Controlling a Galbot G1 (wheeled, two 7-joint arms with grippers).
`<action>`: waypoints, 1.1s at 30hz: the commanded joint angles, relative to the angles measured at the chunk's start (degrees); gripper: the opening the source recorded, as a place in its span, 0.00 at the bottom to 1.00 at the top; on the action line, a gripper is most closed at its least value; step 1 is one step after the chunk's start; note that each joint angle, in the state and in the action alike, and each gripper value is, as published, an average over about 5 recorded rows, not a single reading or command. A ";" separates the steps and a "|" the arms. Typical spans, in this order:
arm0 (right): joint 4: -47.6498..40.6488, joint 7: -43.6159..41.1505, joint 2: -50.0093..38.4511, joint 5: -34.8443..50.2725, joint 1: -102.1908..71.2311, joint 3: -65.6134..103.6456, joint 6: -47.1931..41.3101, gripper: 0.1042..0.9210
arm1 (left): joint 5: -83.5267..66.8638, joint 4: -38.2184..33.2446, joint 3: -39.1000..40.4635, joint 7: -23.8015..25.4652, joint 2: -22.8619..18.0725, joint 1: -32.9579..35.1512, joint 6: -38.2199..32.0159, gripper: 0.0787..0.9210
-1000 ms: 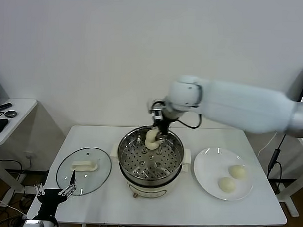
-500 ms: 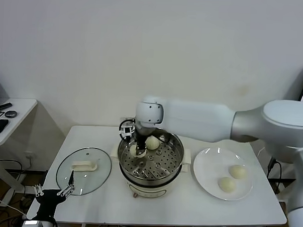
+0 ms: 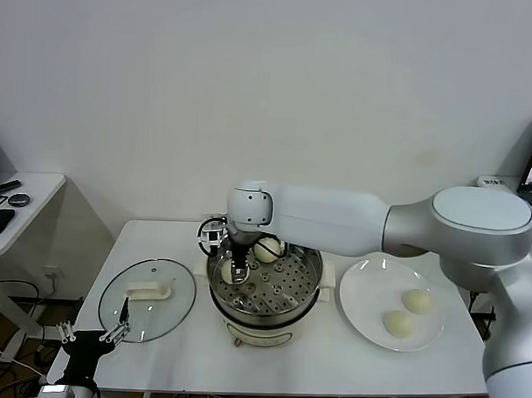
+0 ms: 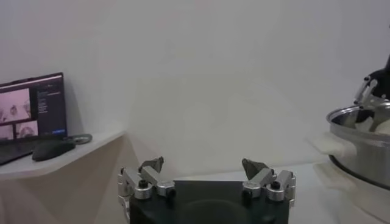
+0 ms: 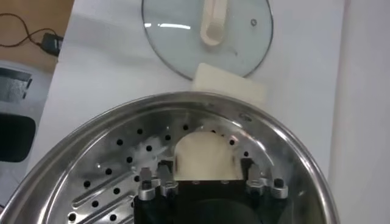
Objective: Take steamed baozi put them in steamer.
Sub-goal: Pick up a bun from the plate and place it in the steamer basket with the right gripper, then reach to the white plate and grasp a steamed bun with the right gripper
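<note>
The steamer [image 3: 265, 286], a round shiny stainless-steel pot with a perforated tray on a cream-white electric base, stands mid-counter, between the round glass lid with a cream handle [image 3: 147, 298] on the robot's left and the flat white plate [image 3: 366, 300] on its right. The white counter [image 3: 330, 358] is bare in front of the pot.

The right arm reaches across the pot, and the right gripper [image 3: 235, 273] is down inside, by the left wall. The small, smooth, cream-white baozi [image 5: 205, 159] it has just set down lies directly between its fingers, low on the tray. The bun is round, so it has no long axis to mind. The jaws stand about bun-wide around it; whether they press or have eased off is hard to tell. A second baozi [image 3: 267, 250] rests at the far side of the tray, near but apart.

The steel rim [image 5: 256, 125] stands just beyond the fingertips, so the open room for withdrawing is straight up. Two more baozi [image 3: 417, 301] [image 3: 398, 323] wait on the plate, nearer the right arm.

The left gripper [image 4: 206, 176] is parked low at the counter's left front corner, jaws wide and empty.
</note>
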 commanded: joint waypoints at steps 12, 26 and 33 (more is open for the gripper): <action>19.57 -22.97 -35.02 -17.22 14.27 0.22 16.23 0.88 | 0.02 -1.18 0.84 0.26 0.77 -0.67 0.48 0.88; 21.86 -25.77 -57.30 -32.44 -4.96 10.42 28.56 0.88 | 1.30 -0.76 1.30 0.33 0.86 -0.21 0.54 0.88; 17.81 -22.61 -58.04 -38.72 -22.97 24.03 30.87 0.88 | 1.93 -1.65 1.13 0.37 0.45 0.81 1.10 0.88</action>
